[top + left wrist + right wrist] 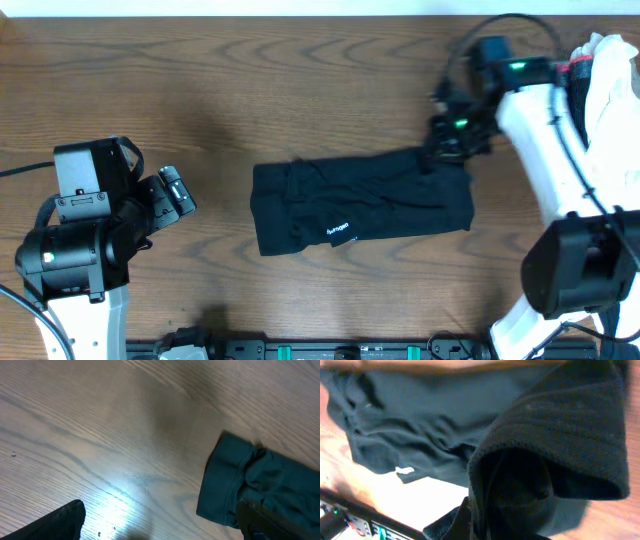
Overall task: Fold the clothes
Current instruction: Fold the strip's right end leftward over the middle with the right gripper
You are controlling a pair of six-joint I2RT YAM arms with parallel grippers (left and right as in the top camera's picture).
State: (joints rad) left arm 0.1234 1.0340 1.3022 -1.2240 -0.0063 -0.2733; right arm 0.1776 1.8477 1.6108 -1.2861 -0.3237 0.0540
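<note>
Left gripper [178, 195] hangs at the left of the overhead frame with its jaws spread as wide as they go, empty and touching nothing, well apart from the cloth. In the middle of the wooden table [250, 80] the black T-shirt [360, 205] lies as a long band running left to right, its small white logo [340, 233] near the lower edge. The step in hand looks like bringing the right end over to about the middle of that band. To do it well, raise the pinched corner only enough for the cloth to clear itself, carry it straight along the band so the long edges stack, and set it down flat near the middle before letting go. A one-corner lift may let the lower right corner sag and twist, so the free arm would help by pinning the left end. At the upper right of the shirt, the right gripper [440, 150] has its jaws pressed together on that corner. In the right wrist view, dark fabric drapes close over the lens and hides most of the fingers.
</note>
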